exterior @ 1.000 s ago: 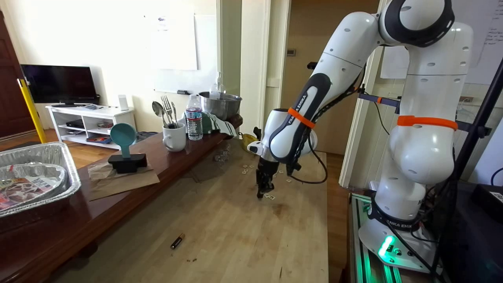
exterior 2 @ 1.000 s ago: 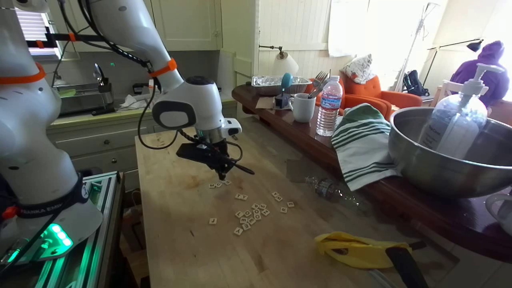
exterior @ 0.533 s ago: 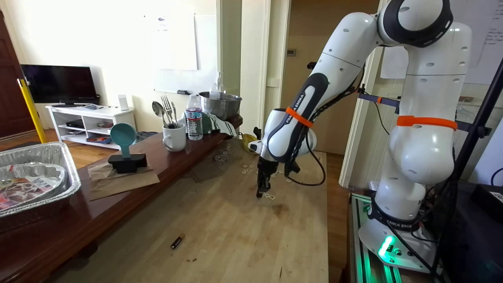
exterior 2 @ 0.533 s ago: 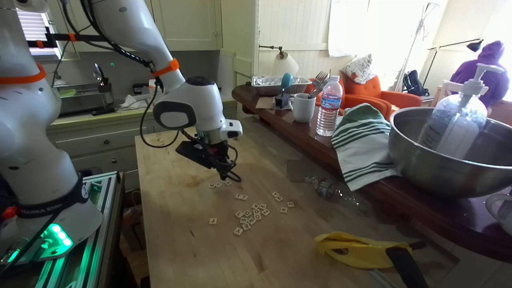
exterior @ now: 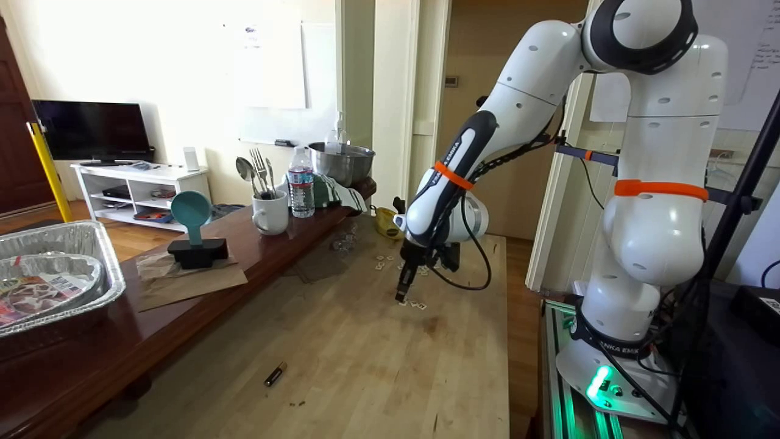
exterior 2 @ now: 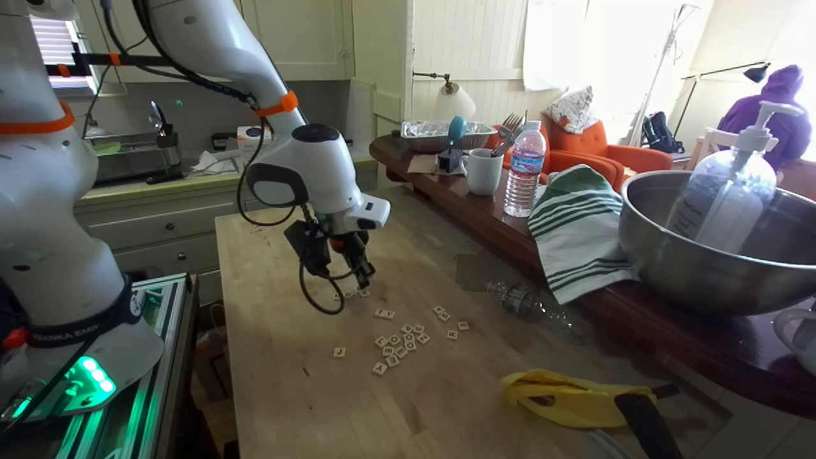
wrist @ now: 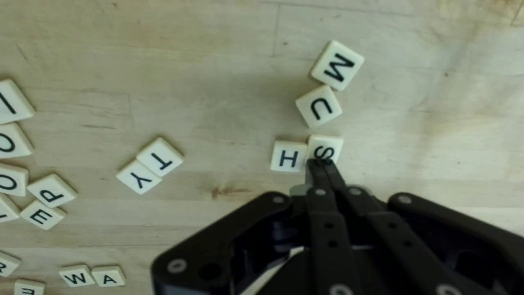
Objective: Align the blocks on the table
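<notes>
Now my end effector [wrist: 321, 162] is leaning over the letter blocks, slanting more than a moment ago, and my wrist [exterior 2: 363, 213] is standing turned further round. I am keeping the jaws closed, tips together, nothing showing between them; I am not making out whether they are touching the S block [wrist: 327, 143], whose lower edge they are covering, or hovering just above it. I am seeing no clear shift in the blocks themselves, so I am reading this change as readying for a push, not as progress in the row.

Beside the S, the H block [wrist: 288, 156] is lying against it or nearly so, out of line. Past a small gap, the U block [wrist: 319, 106] is sitting askew, and the M block [wrist: 337, 65] is lying twisted next to it. I am judging that a nudge at the S could be dragging the H along.

Farther off, the T block [wrist: 160, 157] and the Y block [wrist: 139, 177] are resting edge to edge, and beyond them a loose cluster of blocks [exterior 2: 401, 351] is lying unaligned. Under them all the table [exterior 2: 319, 408] is running between my base [exterior: 579, 364] and the dark counter [exterior: 134, 341].
</notes>
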Motion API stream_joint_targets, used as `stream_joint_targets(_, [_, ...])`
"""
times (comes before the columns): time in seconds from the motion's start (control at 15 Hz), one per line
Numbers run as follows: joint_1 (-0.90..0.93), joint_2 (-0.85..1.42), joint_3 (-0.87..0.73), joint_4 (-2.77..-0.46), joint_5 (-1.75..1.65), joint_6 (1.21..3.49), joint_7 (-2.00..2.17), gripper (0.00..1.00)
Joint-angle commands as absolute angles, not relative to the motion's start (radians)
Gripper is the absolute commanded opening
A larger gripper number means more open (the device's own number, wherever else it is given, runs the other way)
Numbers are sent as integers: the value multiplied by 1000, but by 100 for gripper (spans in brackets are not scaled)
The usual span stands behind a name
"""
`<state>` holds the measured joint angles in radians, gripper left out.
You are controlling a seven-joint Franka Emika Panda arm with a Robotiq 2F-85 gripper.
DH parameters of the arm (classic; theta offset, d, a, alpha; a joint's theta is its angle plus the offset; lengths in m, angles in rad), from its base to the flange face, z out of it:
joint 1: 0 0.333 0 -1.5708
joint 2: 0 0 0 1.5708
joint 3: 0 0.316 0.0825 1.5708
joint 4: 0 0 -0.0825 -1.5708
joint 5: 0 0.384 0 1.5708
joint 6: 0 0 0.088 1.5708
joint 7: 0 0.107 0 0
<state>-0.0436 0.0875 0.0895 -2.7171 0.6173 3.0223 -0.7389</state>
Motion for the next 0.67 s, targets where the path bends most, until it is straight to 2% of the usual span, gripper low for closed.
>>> stream_joint_targets(0.0, [-45, 120, 104, -2702, 708, 3071, -702, 0])
stream_joint_targets(0.6, [-44, 74, 105, -2728, 713, 3039, -729, 0])
